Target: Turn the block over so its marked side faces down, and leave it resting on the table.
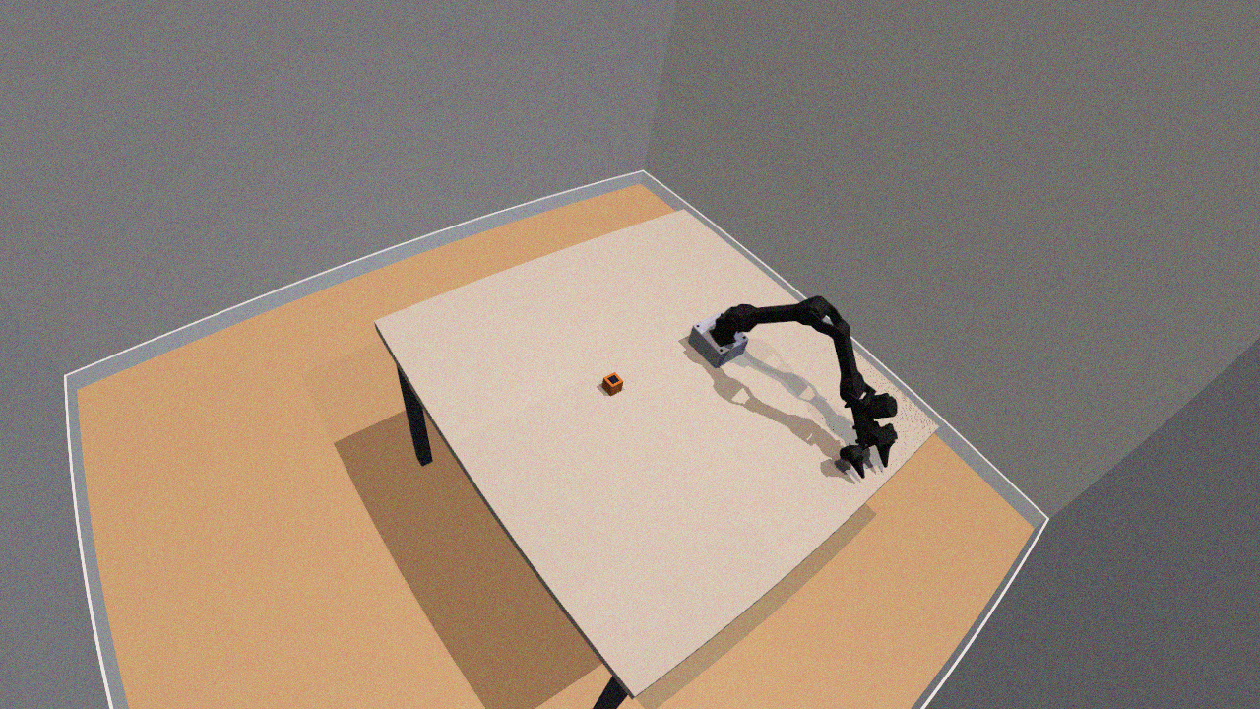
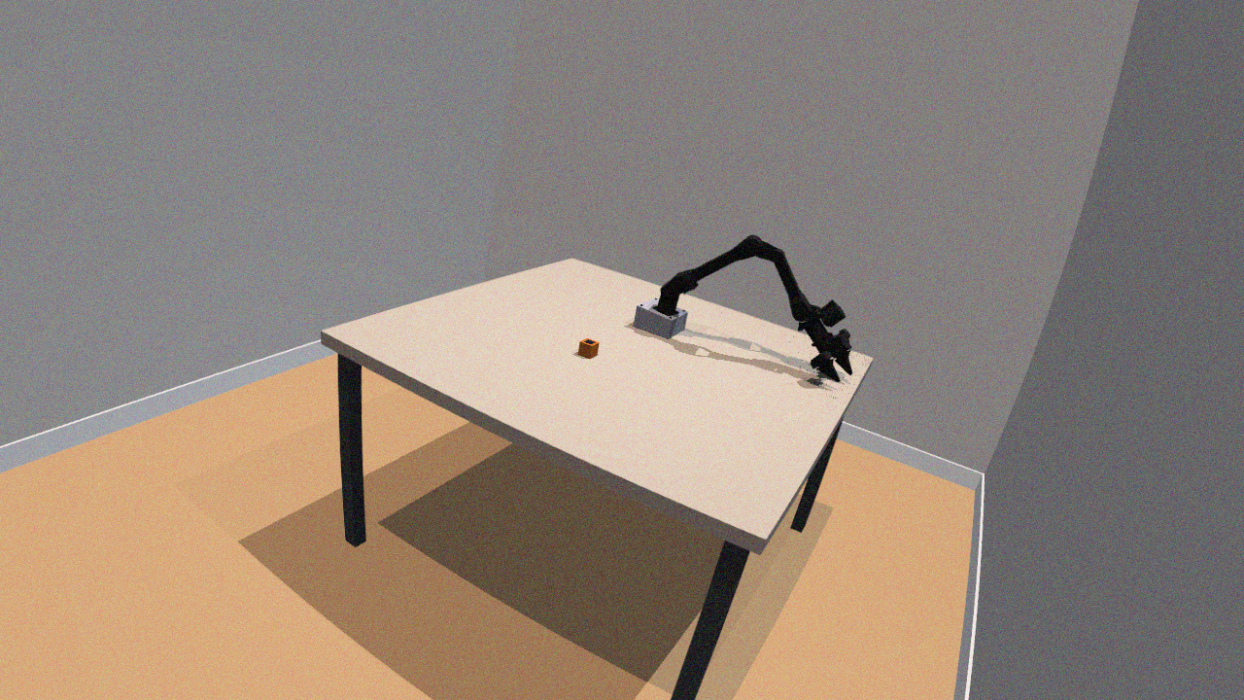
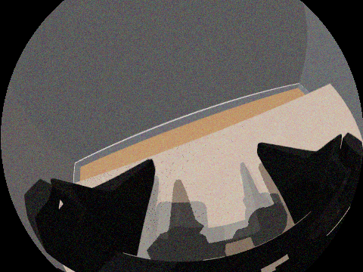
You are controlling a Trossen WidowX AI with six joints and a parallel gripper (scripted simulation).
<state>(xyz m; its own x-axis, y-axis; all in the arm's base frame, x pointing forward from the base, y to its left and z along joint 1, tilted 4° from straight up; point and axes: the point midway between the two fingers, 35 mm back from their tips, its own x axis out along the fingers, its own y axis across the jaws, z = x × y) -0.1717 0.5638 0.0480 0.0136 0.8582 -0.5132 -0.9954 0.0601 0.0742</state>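
A small orange block (image 1: 612,388) (image 2: 588,350) rests on the pale table (image 1: 563,299) (image 2: 487,304). Its top face shows a dark square mark, facing up. My gripper (image 1: 873,472) (image 2: 845,376) (image 3: 209,157) is open, with nothing between the fingers. It points downward a little above the table near the right edge, well away from the block. The wrist view shows both black fingers wide apart and their shadows on the table. The block is not in the wrist view.
The arm's grey base (image 1: 718,342) (image 2: 660,318) stands on the table between the block and the back right edge. The arm (image 1: 780,312) (image 2: 721,256) arches from it to the right. The table's right edge lies close to the gripper. Grey walls stand beyond.
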